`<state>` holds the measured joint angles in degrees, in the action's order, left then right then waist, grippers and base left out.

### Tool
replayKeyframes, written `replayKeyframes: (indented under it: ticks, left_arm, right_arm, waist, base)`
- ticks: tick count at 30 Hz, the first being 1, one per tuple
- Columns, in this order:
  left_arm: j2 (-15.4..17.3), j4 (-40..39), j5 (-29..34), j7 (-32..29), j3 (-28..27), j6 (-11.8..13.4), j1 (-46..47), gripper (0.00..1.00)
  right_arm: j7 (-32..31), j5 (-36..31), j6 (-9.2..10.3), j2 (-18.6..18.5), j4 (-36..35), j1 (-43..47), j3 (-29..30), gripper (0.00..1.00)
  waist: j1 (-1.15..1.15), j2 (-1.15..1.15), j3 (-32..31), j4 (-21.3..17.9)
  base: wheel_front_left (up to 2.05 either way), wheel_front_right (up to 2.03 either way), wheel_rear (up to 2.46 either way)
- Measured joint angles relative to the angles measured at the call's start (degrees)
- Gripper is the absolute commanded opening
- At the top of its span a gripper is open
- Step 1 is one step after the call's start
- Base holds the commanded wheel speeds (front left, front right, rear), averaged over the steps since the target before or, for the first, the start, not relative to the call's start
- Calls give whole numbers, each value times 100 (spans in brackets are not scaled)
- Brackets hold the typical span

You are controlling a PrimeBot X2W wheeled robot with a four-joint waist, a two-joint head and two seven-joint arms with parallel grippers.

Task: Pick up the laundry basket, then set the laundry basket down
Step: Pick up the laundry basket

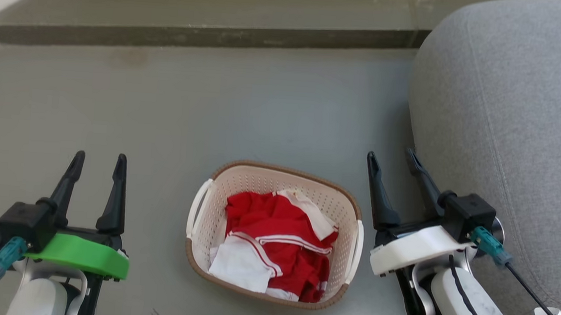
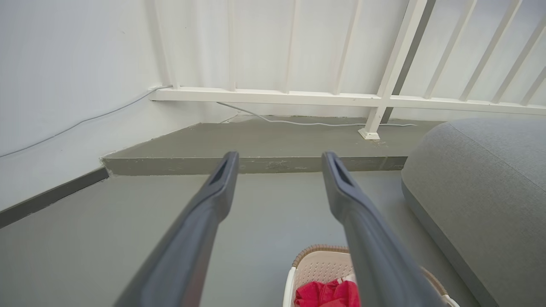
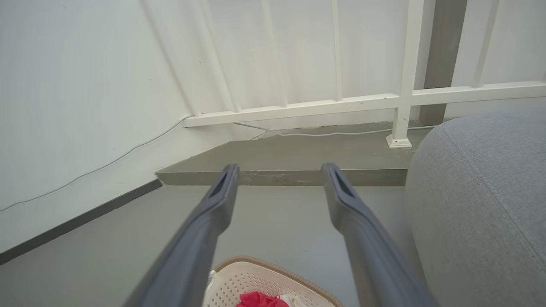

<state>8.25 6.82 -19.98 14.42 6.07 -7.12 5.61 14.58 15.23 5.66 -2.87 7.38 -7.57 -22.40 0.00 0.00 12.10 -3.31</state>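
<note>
The laundry basket [image 1: 341,206] stands on the grey floor between my two arms, cream-white and perforated with a brown rim and white loop handles on both sides. Red and white clothes [image 1: 274,246] lie inside it. My left gripper [image 1: 98,162] is open to the basket's left, well apart from it. To the basket's right my right gripper [image 1: 393,158] is open too, its fingers empty. A corner of the basket [image 2: 315,266] peeks in at the bottom of the left wrist view, and its rim [image 3: 273,266] at the bottom of the right wrist view.
A large grey cushioned seat [image 1: 515,119] fills the right side, close to my right arm. A raised floor step [image 1: 195,35] runs across the back, with a white railing [image 2: 384,100] and a cable [image 2: 298,123] on it. A white wall [image 2: 64,85] stands at the left.
</note>
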Motion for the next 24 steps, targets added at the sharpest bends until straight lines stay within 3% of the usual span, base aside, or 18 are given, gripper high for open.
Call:
replayKeyframes:
  ticks: [24]
  left_arm:
    - [1174, 265, -804, 1, 975, -1, 1097, 100]
  right_arm:
    - [0, 185, 152, -38, -715, -886, -382, 100]
  waist:
    - [1, 0, 1968, -329]
  base:
    - [0, 0, 0]
